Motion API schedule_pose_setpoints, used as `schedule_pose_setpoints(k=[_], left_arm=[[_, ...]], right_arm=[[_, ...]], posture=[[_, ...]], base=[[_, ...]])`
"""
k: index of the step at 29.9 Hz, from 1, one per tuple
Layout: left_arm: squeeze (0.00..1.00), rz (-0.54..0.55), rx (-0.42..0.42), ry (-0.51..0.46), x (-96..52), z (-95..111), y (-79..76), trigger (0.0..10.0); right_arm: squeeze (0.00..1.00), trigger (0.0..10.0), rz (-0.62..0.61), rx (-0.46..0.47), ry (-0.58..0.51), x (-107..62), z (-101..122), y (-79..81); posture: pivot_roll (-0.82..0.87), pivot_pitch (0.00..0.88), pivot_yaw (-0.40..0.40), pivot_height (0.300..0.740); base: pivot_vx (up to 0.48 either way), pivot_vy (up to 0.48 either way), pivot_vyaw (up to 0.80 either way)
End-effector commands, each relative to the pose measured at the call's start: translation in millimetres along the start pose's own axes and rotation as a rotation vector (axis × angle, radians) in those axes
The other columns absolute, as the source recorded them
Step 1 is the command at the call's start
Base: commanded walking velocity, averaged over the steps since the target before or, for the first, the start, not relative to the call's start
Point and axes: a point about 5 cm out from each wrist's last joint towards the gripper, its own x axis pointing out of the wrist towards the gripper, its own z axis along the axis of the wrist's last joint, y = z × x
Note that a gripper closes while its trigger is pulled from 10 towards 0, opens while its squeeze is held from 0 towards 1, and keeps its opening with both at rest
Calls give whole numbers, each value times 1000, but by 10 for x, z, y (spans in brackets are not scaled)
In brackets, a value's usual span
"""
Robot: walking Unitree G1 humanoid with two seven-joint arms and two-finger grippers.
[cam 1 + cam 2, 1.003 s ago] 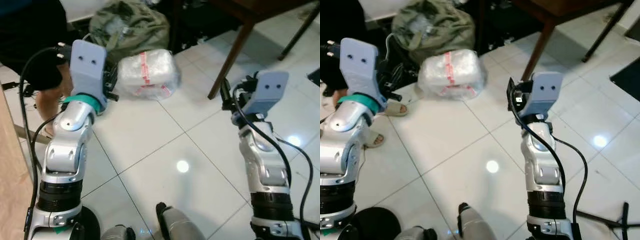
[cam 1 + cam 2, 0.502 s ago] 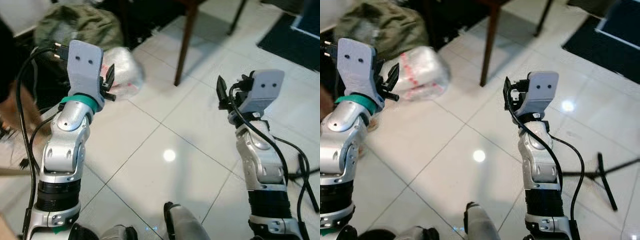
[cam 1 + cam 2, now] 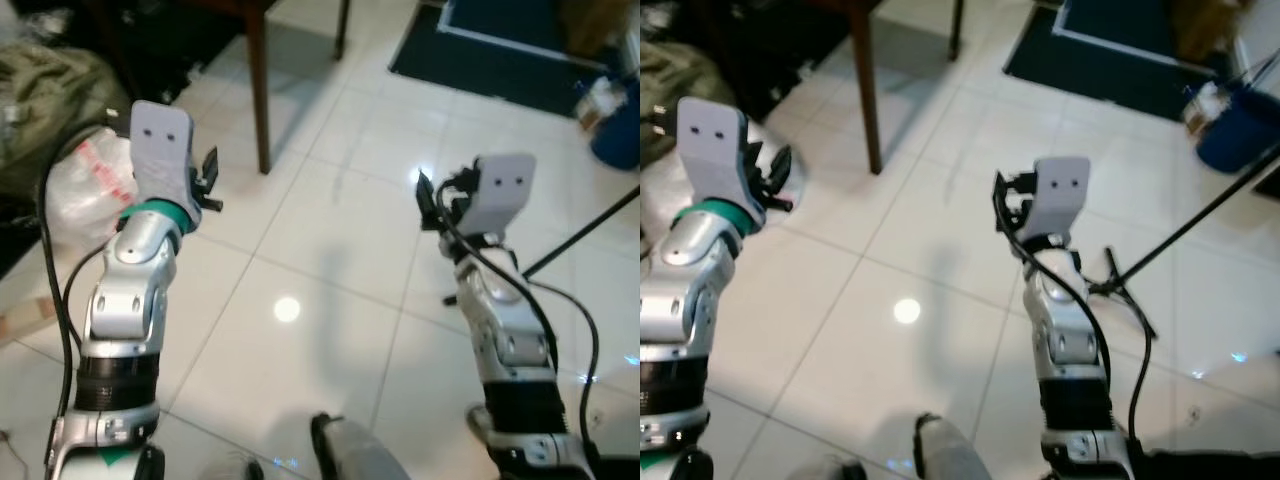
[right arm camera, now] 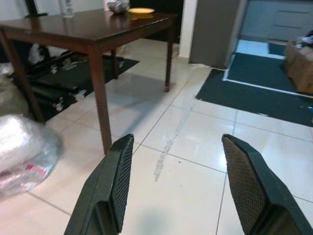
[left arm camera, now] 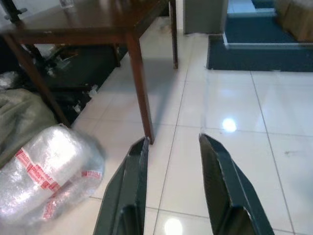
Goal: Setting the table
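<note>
The dark wooden table (image 4: 93, 29) stands in the upper left of the right wrist view, on slim legs over pale floor tiles (image 4: 195, 161). On its far end sit a yellow plate (image 4: 141, 10) and, just beside it, a shiny metal piece (image 4: 119, 6) too small to identify; a clear glass (image 4: 67, 7) stands nearer the upper left corner of that frame. In the left eye view one table leg (image 3: 260, 85) comes down at upper centre-left.

At the lower left of the left wrist view, on the floor near that leg, lies a bundle of bubble wrap with red tape (image 5: 46, 169); beside it, at the left edge, is an olive-green bag (image 5: 19, 120). A dark blue mat (image 4: 266, 95) lies on the tiles at the right of the right wrist view. In the upper right corner of the left eye view stands a blue bin (image 3: 618, 130).

The left gripper (image 5: 172, 147) is raised at the left of the head views, its fingers a modest gap apart with nothing between them. The right gripper (image 4: 178, 152) is raised at centre-right, its fingers spread wider, also holding nothing.

Judging from this, the robot is at the approach step: it is on open floor, well apart from the table, with nothing in hand. The next move probably calls for walking closer and squaring up to the tabletop until the plate and glass are within reach, keeping clear of the wrapped bundle and the table leg.
</note>
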Motion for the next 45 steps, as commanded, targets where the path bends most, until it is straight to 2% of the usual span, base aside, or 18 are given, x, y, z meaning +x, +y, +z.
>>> schedule_pose_setpoints(k=[1, 2, 4, 6, 9, 14, 17, 22, 27, 29, 36, 45], left_arm=[[0, 49, 23, 64, 71, -173, 35, 10000], [0, 49, 23, 64, 71, -173, 35, 10000], [0, 126, 62, 79, 123, -317, 83, 10000], [0, 154, 57, 73, 110, -394, 81, 10000], [0, 195, 13, 77, 16, -569, 23, 10000], [0, 182, -49, 84, -118, -677, -2, 10000], [0, 182, -49, 84, -118, -677, -2, 10000], [0, 227, -22, 75, -267, -837, 122, 10000], [0, 252, -6, 40, -334, -842, 164, 10000], [0, 263, 9, 6, -362, -772, 209, 10000], [0, 283, 25, -45, -359, -665, 308, 10000], [0, 225, 25, -80, -361, -627, 161, 10000]], right_arm=[[0, 10000, 27, -5, 39, -10, -113, 87], [0, 10000, 27, -5, 39, -10, -113, 87], [0, 10000, 37, 1, 32, -5, -113, 138], [0, 10000, 37, 3, 28, -11, -112, 148], [0, 10000, 50, -19, 25, -40, -146, 172], [0, 10000, 55, -25, 22, -57, -170, 176], [0, 10000, 55, -25, 22, -57, -170, 176], [0, 10000, 44, -39, 31, -67, -249, 142], [0, 10000, 40, -40, 34, -78, -277, 120], [0, 10000, 44, -32, 40, -82, -294, 122], [0, 10000, 61, -24, 39, -53, -306, 154], [0, 10000, 66, -26, 35, -33, -303, 150]], posture=[[-101, 58, 16, 740], [-101, 58, 16, 740], [-106, 57, 16, 740], [-108, 57, 17, 740], [-120, 59, 19, 740], [-124, 61, 8, 740], [-124, 61, 8, 740], [-129, 58, 1, 740], [-126, 57, -2, 740], [-122, 53, -10, 740], [-116, 49, -19, 740], [-115, 50, -25, 740]], base=[[0, 0, -800], [0, 0, -800], [0, 0, -791], [0, 0, -606], [0, 0, -138], [0, 0, 0], [0, 0, 0], [0, 0, 0], [0, 0, 0], [0, 0, 0], [0, 0, 0], [344, 0, 0]])
